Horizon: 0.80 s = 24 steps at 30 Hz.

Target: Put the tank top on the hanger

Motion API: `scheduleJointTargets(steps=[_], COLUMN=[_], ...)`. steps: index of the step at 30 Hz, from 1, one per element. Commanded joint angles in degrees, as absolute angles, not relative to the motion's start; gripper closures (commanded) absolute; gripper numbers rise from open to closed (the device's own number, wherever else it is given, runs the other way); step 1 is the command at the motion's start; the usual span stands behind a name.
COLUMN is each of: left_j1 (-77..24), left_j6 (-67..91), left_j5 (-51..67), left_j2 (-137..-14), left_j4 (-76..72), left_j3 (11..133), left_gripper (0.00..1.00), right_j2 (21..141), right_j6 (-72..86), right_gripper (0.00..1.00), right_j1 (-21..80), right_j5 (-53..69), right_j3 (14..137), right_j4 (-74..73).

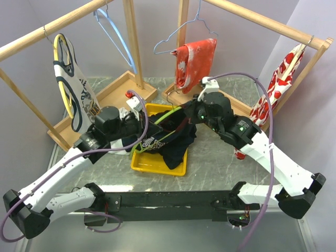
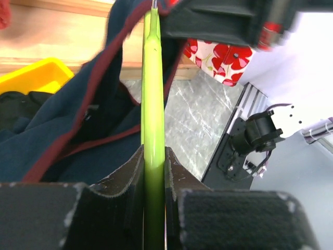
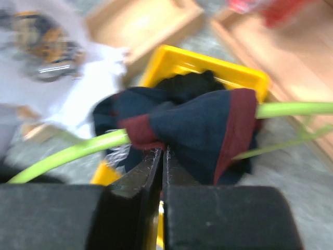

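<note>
Where the two arms met above the yellow tray (image 1: 137,161), we found the left gripper (image 2: 154,174) clamped on the hanger (image 2: 153,94). Its fingers (image 2: 127,179) pressed on either side of the green plastic, which ran straight up the left wrist view. The tank top (image 3: 203,130) hung bunched over that hanger. A navy fold with red trim was draped across one arm of it, and the rest sagged down into the tray, white lettering showing from overhead. The right gripper (image 3: 162,156) faced the left one from the other side, just beside the hanger's neck. Its fingers were pressed together, and the red-edged cloth gathered down to their tips, so we read it as pinching the tank top. The blur in that view hid how much cloth it had. A black garment (image 3: 187,83) lay in the tray behind the tank top. The tray sat on the grey table (image 1: 220,163), in front of a wooden rack (image 1: 132,47).
</note>
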<state>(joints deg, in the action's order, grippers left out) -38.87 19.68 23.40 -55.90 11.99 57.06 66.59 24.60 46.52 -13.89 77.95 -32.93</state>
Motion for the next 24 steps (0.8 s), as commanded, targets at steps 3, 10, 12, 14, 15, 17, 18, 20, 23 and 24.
scheduleJointTargets(steps=[3, 10, 12, 14, 15, 17, 18, 20, 23, 24], left_j1=[-41.13, -42.89, -43.07, -43.24, -43.33, -43.33, -43.50, -43.51, -43.42, -43.42], left_j6=[30.13, 29.27, 28.74, 28.65, 28.57, 28.30, 27.87, 27.42, 27.16, 27.16], left_j5=[24.53, 20.65, 20.74, 21.27, 21.36, 21.53, 21.27, 21.18, 21.44, 21.88], left_j2=[-56.07, -58.53, -59.85, -60.73, -60.82, -61.00, -61.00, -60.65, -59.94, -59.68], left_j4=[-15.26, -17.84, -17.23, -16.96, -16.96, -16.44, -16.00, -15.03, -15.20, -15.21], left_j3=[46.24, 43.85, 44.30, 44.56, 44.56, 44.56, 44.82, 45.00, 44.91, 45.09], left_gripper=[0.99, 0.99, 0.99, 0.99, 0.99, 0.99, 0.99, 0.99, 0.99, 0.99], right_j2=[60.56, 51.07, 51.85, 54.82, 55.89, 59.22, 60.28, 62.13, 64.33, 64.86], right_j6=[23.47, 17.32, 15.39, 13.46, 12.75, 12.04, 12.04, 11.52, 11.16, 11.16], right_gripper=[0.67, 0.36, 0.36, 0.35, 0.35, 0.35, 0.35, 0.35, 0.35, 0.36], right_j1=[41.66, 43.85, 45.87, 48.67, 49.56, 50.62, 50.80, 51.06, 51.24, 51.50], right_j5=[-10.21, -6.86, -7.55, -10.80, -12.03, -16.50, -17.31, -17.75, -19.59, -20.21], right_j3=[68.56, 60.30, 60.82, 62.65, 63.19, 64.85, 65.56, 66.09, 66.44, 66.53], right_j4=[-29.27, -19.96, -17.93, -17.06, -16.53, -16.17, -16.35, -15.48, -14.77, -14.85])
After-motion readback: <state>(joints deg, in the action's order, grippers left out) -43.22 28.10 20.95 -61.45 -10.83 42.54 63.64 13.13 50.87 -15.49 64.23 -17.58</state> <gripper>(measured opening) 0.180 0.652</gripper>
